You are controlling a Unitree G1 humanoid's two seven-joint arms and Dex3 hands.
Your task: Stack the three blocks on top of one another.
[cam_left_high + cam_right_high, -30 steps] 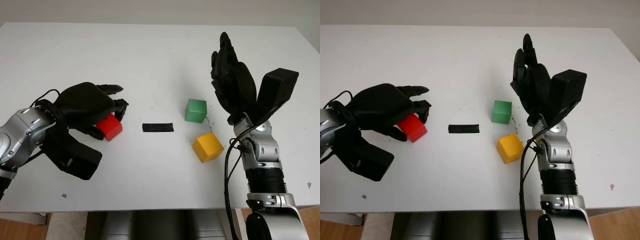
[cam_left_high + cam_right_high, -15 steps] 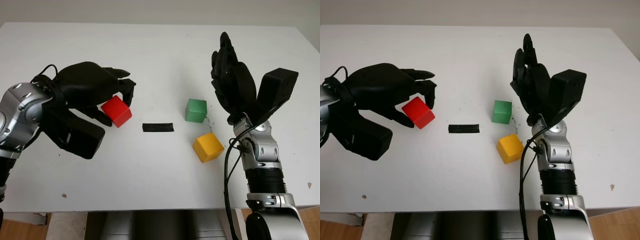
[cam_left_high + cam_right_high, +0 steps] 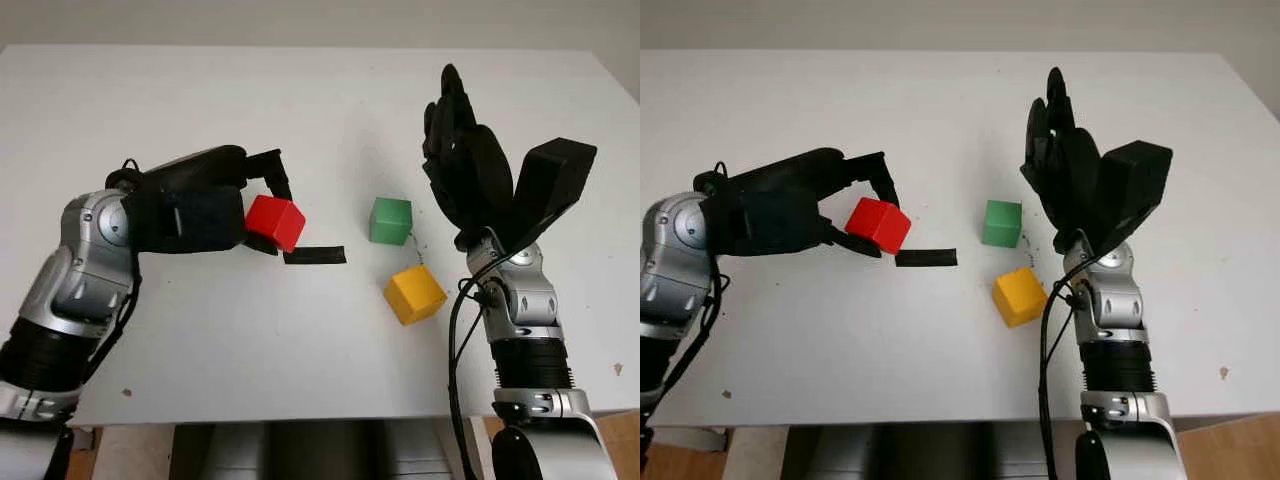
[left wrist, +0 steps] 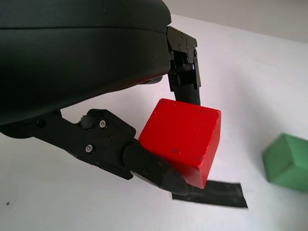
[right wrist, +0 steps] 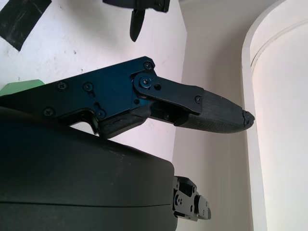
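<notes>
My left hand is shut on the red block and holds it above the table, just left of a black tape strip. In the left wrist view the red block is pinched between the fingers. The green block sits on the table right of centre, and the yellow block lies just in front of it. My right hand is open, raised to the right of the green block.
The white table reaches to its front edge at the bottom of the view. The black tape strip marks its middle. A few small dark specks lie near the front left and far right.
My left hand has carried the red block right, toward the tape strip. The right hand, green block and yellow block have not moved.
</notes>
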